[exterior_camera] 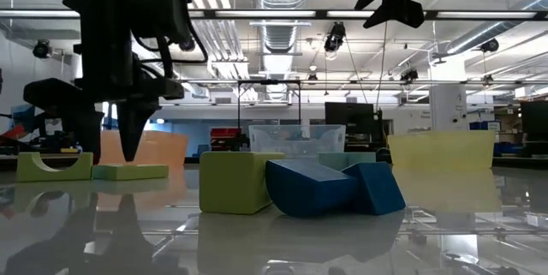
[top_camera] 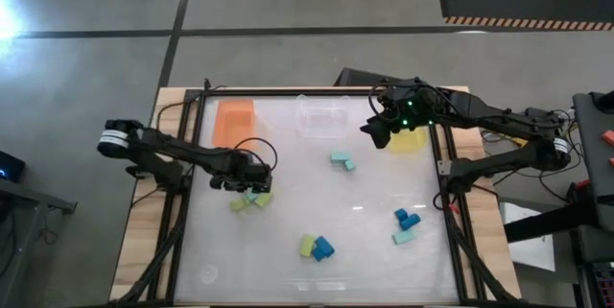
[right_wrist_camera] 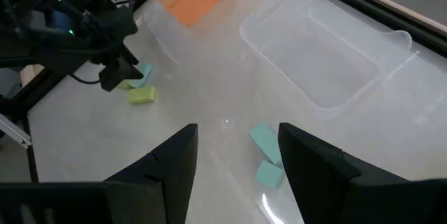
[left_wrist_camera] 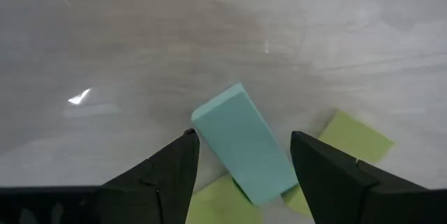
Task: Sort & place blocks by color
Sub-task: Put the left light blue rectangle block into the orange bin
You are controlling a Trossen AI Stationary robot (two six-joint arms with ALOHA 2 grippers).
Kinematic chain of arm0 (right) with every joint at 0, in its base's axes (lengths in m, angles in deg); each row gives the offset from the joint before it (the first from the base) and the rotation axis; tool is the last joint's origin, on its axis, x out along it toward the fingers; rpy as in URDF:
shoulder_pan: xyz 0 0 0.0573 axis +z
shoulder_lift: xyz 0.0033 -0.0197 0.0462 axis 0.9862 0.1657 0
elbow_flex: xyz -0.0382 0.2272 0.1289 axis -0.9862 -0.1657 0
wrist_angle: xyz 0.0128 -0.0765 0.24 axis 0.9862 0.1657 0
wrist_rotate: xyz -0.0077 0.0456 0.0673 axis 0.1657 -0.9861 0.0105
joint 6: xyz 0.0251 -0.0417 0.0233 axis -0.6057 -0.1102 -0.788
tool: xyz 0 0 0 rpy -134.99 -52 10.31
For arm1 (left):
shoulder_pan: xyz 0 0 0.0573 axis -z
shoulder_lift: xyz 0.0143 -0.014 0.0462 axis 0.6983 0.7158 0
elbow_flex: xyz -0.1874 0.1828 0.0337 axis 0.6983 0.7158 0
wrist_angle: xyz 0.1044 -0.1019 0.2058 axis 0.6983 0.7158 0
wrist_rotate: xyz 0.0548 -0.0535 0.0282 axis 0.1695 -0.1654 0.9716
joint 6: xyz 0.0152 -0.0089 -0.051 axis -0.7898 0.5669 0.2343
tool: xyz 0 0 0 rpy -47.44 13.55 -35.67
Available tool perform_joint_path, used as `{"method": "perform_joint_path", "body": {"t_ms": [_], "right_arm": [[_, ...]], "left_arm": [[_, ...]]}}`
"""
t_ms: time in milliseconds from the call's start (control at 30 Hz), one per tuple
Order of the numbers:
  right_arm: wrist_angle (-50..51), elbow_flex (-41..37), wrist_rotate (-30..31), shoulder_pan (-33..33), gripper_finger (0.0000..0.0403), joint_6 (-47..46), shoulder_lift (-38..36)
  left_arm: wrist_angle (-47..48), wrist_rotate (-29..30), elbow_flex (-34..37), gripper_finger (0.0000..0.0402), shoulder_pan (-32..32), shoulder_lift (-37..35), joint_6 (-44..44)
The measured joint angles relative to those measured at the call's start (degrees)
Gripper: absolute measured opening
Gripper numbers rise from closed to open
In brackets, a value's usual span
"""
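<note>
My left gripper [top_camera: 249, 185] [left_wrist_camera: 243, 137] is open and points down over a small cluster near the table's left side. Its fingers stand on either side of a pale teal block [left_wrist_camera: 244, 144] [exterior_camera: 128, 172] without touching it. That block lies slanted across two yellow-green blocks [left_wrist_camera: 356, 137] [left_wrist_camera: 222, 199]. My right gripper [top_camera: 377, 135] [right_wrist_camera: 237, 128] is open and raised high near the yellow tray [top_camera: 411, 141], holding nothing. Two pale teal blocks [top_camera: 342, 161] [right_wrist_camera: 265, 144] lie mid-table below it. More blocks lie nearer: a yellow-green and blue pair [top_camera: 315, 247], and blue and teal ones [top_camera: 406, 224].
Three trays stand along the far edge: orange [top_camera: 235, 116], clear [top_camera: 321, 116] and yellow. A dark frame rail [top_camera: 182, 202] borders the table's left and right sides. Bare tabletop lies between the block clusters.
</note>
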Motion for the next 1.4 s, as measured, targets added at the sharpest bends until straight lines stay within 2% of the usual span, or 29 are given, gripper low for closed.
{"method": "perform_joint_path", "body": {"t_ms": [200,500,700,967,1100,1233,1400], "right_arm": [[0.05,0.00,0.00,0.00,0.0189,-0.04,0.00],[0.07,-0.05,0.00,0.00,0.0189,-0.37,-0.02],[0.09,-0.09,0.00,0.00,0.0189,-0.59,-0.02],[0.09,-0.09,0.00,0.00,0.0189,-0.66,-0.02],[0.06,-0.09,0.01,0.01,0.0189,-1.43,-0.02],[0.06,-0.11,0.00,0.02,0.0189,-2.14,-0.02],[0.05,-0.17,0.00,0.02,0.0189,-3.36,-0.02]], "left_arm": [[-0.79,0.00,0.01,0.0200,0.00,2.08,-0.22],[-3.17,0.36,-0.17,0.0116,0.02,4.32,-0.28],[-3.77,0.61,-0.46,0.0117,0.01,3.36,-0.29],[-2.98,0.63,-2.13,0.0121,-0.34,-5.76,-1.85],[0.64,0.63,-3.23,0.0122,-2.02,-11.61,-3.35],[6.00,0.57,-5.16,0.0122,-5.61,-16.50,-6.52],[12.02,0.57,-8.90,0.0122,-13.65,-19.78,-14.97]]}}
